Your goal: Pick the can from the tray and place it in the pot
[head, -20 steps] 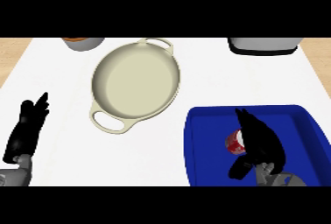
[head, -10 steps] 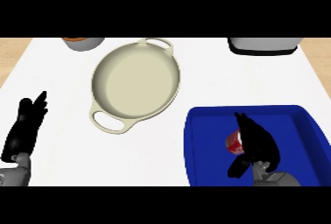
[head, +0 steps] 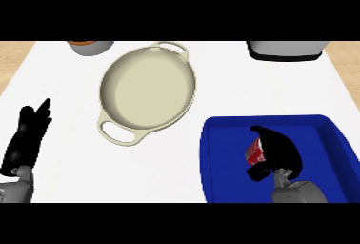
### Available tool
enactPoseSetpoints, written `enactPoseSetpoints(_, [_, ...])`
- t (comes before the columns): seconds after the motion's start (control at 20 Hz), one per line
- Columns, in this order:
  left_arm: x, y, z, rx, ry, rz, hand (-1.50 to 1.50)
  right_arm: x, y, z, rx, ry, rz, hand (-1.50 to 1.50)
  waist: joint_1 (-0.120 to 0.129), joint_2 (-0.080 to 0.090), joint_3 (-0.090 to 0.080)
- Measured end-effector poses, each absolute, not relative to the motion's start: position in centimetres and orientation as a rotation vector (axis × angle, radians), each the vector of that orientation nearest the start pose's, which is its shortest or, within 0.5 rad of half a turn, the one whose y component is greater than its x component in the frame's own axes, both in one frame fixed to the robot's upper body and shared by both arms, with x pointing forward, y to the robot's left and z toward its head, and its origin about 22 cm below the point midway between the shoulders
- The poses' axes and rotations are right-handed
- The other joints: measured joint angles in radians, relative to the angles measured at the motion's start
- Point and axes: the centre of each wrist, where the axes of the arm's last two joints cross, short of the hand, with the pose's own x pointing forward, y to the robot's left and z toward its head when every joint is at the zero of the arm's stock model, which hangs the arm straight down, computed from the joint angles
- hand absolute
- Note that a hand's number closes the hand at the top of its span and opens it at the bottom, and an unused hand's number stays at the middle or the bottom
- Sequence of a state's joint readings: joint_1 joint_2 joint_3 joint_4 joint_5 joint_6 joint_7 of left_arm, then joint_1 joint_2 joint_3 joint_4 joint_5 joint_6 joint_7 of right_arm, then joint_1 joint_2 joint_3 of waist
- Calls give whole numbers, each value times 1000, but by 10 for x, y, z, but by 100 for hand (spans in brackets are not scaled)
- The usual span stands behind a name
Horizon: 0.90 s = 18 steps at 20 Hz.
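Note:
A red can [head: 254, 150] lies in the blue tray [head: 215, 162] at the lower right of the head view. My right hand [head: 281, 150] covers the can's right side; its fingers arch over the top and the thumb curls in below, so it is closing around the can, the left part of which is still visible. The cream oval pot [head: 147, 90] with two loop handles stands on the white counter, up and to the left of the tray, with nothing inside. My left hand [head: 25, 143] rests open near the left edge, fingers straight.
A grey bowl with an orange rim [head: 91, 46] sits at the back left. A grey and black appliance [head: 285, 49] stands at the back right. White counter shows between the pot and the tray.
My right hand's fingers have curled in and drawn back around the can. The left hand, pot and tray have not moved.

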<state>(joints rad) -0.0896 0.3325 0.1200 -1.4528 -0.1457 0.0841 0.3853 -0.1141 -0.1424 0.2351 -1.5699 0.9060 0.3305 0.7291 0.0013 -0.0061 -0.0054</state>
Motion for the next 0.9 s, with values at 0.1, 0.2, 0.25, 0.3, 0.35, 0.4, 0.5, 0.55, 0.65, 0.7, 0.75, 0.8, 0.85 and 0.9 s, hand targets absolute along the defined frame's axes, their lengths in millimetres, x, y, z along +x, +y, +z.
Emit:
enactPoseSetpoints(0.1, [259,329,31,523,-1159,-106,0,262,-193,23,-804,-794,944,150,0,-1,0])
enactPoseSetpoints(0.2, [259,332,31,527,-1160,-105,0,258,-197,21,-831,-824,964,150,0,0,0])
enactPoseSetpoints(0.25, [260,331,32,525,-1164,-108,0,260,-196,20,-847,-833,974,150,0,1,1])
enactPoseSetpoints(0.3, [257,331,30,523,-1164,-108,0,262,-197,17,-863,-843,984,150,1,0,1])
enactPoseSetpoints(0.35, [260,331,30,523,-1161,-107,0,263,-199,17,-875,-852,995,150,0,1,1])
enactPoseSetpoints(0.4, [264,332,29,523,-1161,-106,0,264,-198,16,-893,-863,1003,150,0,2,2])
enactPoseSetpoints(0.5, [264,332,26,519,-1154,-104,0,263,-198,19,-923,-883,1023,150,-1,3,3])
enactPoseSetpoints(0.55, [264,330,25,520,-1157,-104,0,264,-196,20,-936,-892,1027,150,-1,4,4])
enactPoseSetpoints(0.65, [263,332,24,520,-1159,-98,0,263,-192,25,-964,-909,1028,150,-1,4,4])
enactPoseSetpoints(0.7, [261,334,26,522,-1162,-98,0,261,-193,26,-980,-922,1028,150,-1,5,5])
enactPoseSetpoints(0.75, [263,336,26,523,-1158,-96,0,258,-195,28,-1003,-933,1027,150,-2,5,5])
enactPoseSetpoints(0.8, [264,335,26,524,-1158,-97,0,259,-192,30,-1017,-937,1019,150,-2,5,5])
enactPoseSetpoints(0.85, [265,332,29,521,-1156,-95,0,256,-193,35,-1027,-941,1011,150,-2,5,5])
enactPoseSetpoints(0.9, [263,334,30,523,-1156,-98,0,258,-190,34,-1030,-942,1008,150,-2,5,5])
